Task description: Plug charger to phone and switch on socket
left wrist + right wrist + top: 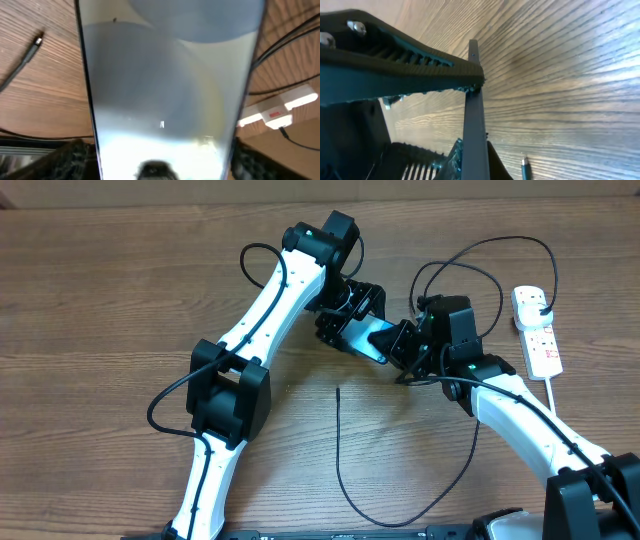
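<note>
Overhead, wood-grain table (100, 280), phone (372, 340), white socket (541, 342)

You've got the brown wood-grain tabletop (100, 280), grain running left-right in overhead. A paler band (300, 188) runs along its far edge. A dark bar (330, 534) sits at the near edge, bottom centre.

Overhead cam looks down; both wrist cams close-up on phone (160, 90).
</note>
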You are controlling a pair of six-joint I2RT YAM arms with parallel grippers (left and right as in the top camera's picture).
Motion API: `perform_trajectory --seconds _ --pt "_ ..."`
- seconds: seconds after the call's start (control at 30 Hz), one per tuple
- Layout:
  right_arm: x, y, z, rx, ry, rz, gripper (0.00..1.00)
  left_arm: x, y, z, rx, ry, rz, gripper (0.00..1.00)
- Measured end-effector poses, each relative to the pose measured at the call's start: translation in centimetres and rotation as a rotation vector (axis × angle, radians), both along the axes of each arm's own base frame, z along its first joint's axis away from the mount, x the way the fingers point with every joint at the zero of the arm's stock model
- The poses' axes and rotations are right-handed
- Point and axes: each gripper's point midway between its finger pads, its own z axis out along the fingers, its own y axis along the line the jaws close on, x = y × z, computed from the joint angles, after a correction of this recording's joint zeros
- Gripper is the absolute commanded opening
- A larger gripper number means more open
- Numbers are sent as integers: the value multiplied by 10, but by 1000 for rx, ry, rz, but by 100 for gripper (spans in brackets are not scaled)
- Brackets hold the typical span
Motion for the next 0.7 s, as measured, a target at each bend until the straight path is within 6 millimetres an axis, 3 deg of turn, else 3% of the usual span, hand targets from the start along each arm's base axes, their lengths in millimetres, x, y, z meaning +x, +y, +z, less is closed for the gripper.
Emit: perform_trajectory --seconds 0.4,0.7 --pt "0 -2 -3 -10 8 -6 4 2 0 1 -5 -7 2 100" --pt "9 -23 -3 -1 18 -72 4 16 16 4 -48 -57 -38 98"
